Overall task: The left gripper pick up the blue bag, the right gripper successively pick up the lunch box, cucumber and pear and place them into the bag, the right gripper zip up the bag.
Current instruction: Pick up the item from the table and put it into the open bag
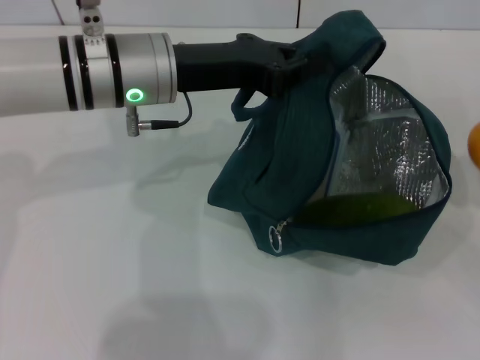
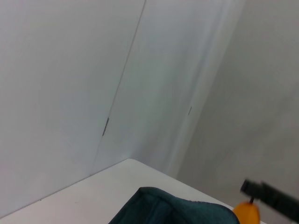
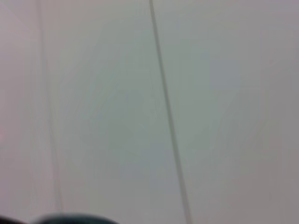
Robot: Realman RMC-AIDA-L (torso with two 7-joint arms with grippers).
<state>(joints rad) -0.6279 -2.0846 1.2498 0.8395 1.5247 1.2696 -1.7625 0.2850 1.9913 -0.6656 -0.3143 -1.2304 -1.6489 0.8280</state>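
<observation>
The blue bag [image 1: 315,217] rests on the white table with its mouth open toward the right, silver lining showing. My left gripper [image 1: 289,64] comes in from the left and is shut on the fabric at the bag's top, holding it up. The green cucumber [image 1: 367,206] lies inside on the bag's floor. The orange-yellow pear [image 1: 475,146] is held in my right gripper at the right edge, outside the bag. In the left wrist view the bag's top [image 2: 163,207] and the pear [image 2: 246,212] show, with a black part of the right gripper [image 2: 271,196] just above the pear. The lunch box is not clearly visible.
The zipper's metal ring pull [image 1: 277,238] hangs at the bag's front left corner. A handle loop [image 1: 247,112] droops below the left gripper. White table [image 1: 112,262] spreads to the left and front of the bag. The right wrist view shows wall panels and a dark blurred shape at the bottom edge.
</observation>
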